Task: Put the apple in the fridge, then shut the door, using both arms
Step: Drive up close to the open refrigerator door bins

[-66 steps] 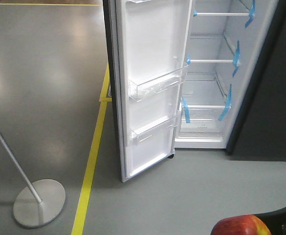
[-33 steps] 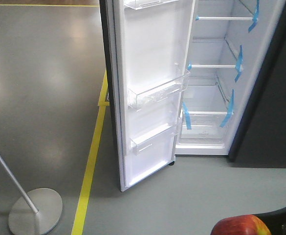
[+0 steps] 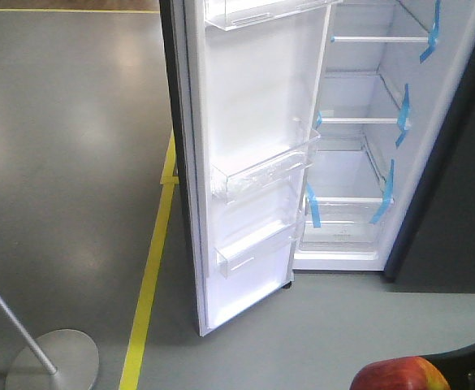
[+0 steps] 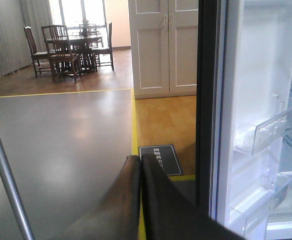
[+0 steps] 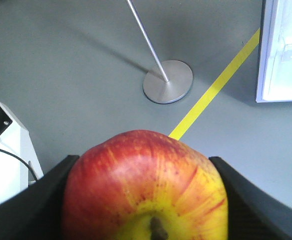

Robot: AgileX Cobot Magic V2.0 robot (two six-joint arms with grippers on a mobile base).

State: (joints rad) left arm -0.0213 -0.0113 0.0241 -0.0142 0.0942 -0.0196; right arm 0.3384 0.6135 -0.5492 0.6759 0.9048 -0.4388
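The red and yellow apple (image 5: pixel 146 185) fills the bottom of the right wrist view, stem towards the camera. My right gripper (image 5: pixel 143 167) is shut on the apple, a black finger pressed to each side. In the front view the apple (image 3: pixel 399 375) shows at the bottom right, well short of the fridge (image 3: pixel 355 162), whose white shelves carry blue tape. The door (image 3: pixel 253 106) stands wide open with its white inner face and clear bins towards me. My left gripper (image 4: pixel 140 161) is shut on nothing, low and to the left of the door's dark edge (image 4: pixel 207 100).
A metal pole on a round base (image 3: pixel 54 361) stands on the grey floor at the left, beside a yellow floor line (image 3: pixel 152 276). The other dark grey panel (image 3: pixel 456 203) flanks the fridge on the right. A black mat (image 4: pixel 158 159) lies behind the door.
The fridge and its door have grown and shifted down and right in the front view, and the pole base has slid to the lower left. The apple stays held in the right gripper.
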